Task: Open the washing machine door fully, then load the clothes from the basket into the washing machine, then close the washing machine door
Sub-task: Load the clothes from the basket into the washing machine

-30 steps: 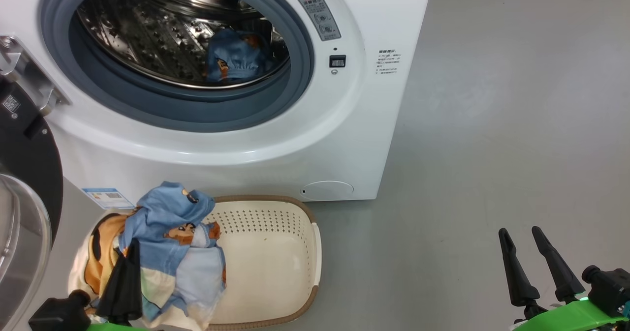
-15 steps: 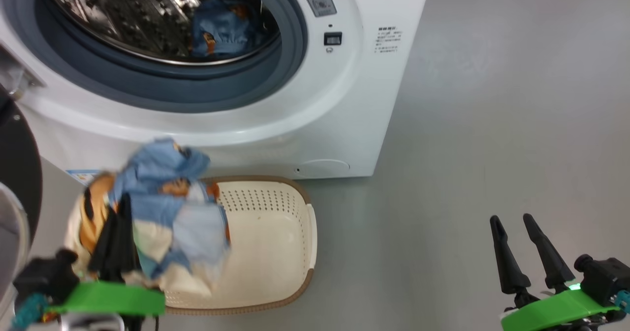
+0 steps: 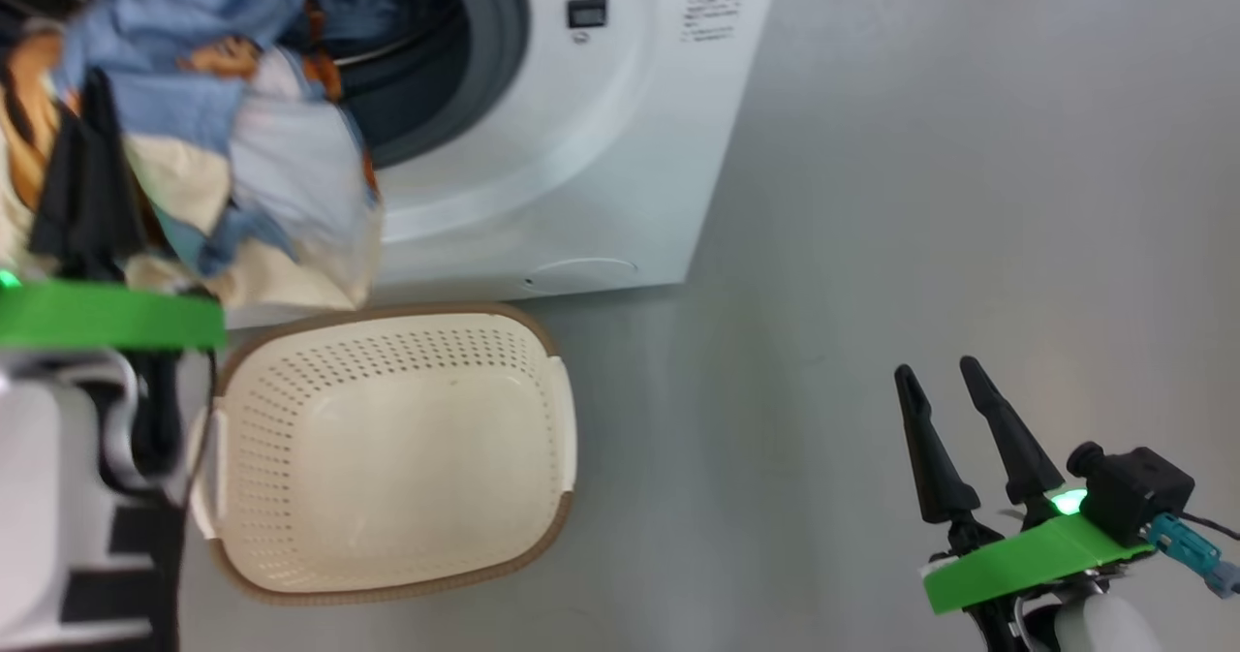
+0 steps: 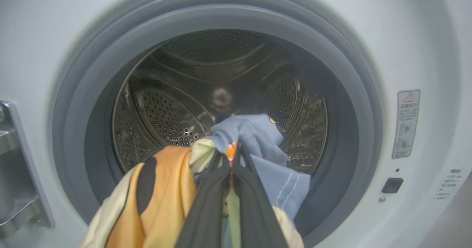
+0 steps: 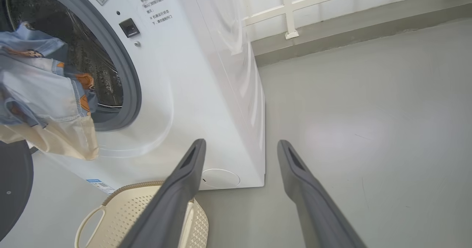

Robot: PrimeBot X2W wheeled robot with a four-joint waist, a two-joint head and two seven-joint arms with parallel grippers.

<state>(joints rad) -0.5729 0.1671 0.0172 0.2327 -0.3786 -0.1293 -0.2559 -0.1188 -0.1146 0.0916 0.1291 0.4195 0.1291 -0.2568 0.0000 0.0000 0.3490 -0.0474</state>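
Bare grey floor lay around the washer. The clothes, a blue, orange and cream bundle, hung pinched in the closed left gripper. They had been raised from the basket, which they hung over a second earlier, to the mouth of the washing machine, just short of its steel drum. Below, the basket showed a bare bottom, so this was likely the last load. The washing machine door stood swung open. The right gripper hung spread and idle over the floor, well apart.
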